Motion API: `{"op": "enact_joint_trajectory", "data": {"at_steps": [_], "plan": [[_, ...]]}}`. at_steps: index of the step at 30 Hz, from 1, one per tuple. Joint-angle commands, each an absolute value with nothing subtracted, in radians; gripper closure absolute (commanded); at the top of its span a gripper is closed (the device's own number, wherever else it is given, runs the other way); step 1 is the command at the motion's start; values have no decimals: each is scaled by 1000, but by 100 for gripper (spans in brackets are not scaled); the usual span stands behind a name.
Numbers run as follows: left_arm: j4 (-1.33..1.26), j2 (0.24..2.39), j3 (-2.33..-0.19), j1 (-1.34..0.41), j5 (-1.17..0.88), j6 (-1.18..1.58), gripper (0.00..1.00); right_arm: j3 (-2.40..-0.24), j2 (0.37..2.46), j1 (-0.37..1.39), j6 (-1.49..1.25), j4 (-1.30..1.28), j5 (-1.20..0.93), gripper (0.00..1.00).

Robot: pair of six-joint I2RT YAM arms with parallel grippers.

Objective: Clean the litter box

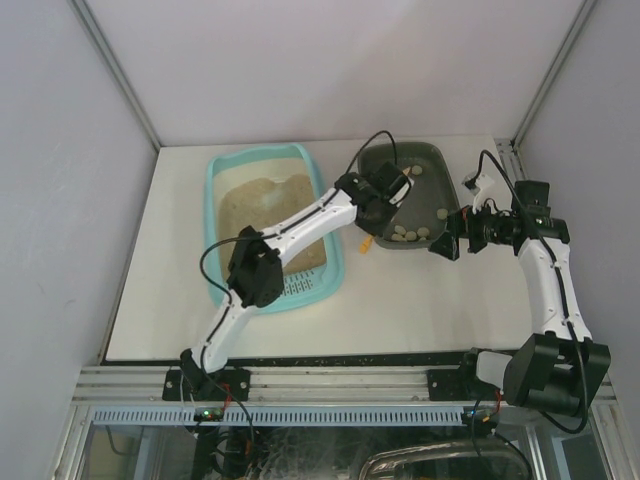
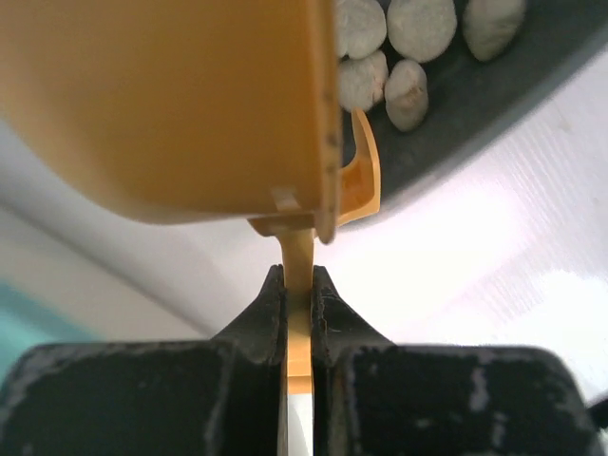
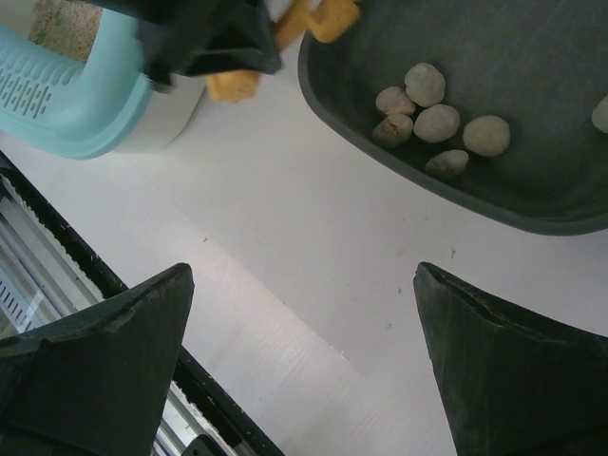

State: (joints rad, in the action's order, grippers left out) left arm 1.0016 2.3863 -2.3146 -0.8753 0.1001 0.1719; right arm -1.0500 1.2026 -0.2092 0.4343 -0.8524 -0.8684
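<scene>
The light-teal litter box holds tan litter, with its slotted grate at the near end; its grate corner also shows in the right wrist view. My left gripper is shut on the handle of an orange scoop, held over the near left rim of the dark grey tray. Pale clumps lie in that tray. My right gripper is open and empty above the bare table, just near the grey tray.
The two trays stand side by side on the white table, with a narrow strip of table between them. Grey walls close the back and sides. A metal rail runs along the near edge. Cables loop over both arms.
</scene>
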Motion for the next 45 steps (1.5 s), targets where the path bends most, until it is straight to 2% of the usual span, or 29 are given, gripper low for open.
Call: {"op": "enact_joint_trajectory", "data": {"at_steps": [1,5,10,14,17,27,34,45], "plan": [[946,1950,-2180,-848,50,244,100,-1070,1199,-213,406,-800,-854,0],[838,1631,-1902,-754,-105,290,100,-1068,1210,-207,414,-800,-857,0],[580,1351,-1440,-520,-569,364,100,-1072,1218,-185,392,-794,-837,0],[281,1235,-1084,-255,-853,536,100,-1072,1209,-181,392,-796,-842,0],[112,1250,-954,-125,-960,633,100,-1072,1209,-178,388,-798,-850,0],[220,1517,-956,-111,-827,613,100,-1072,1180,-174,391,-805,-861,0],[403,1654,-1110,-172,-638,529,100,-1072,1148,-168,391,-814,-903,0],[500,1820,-1268,-201,-547,489,99,-1072,1138,-140,388,-816,-881,0]]}}
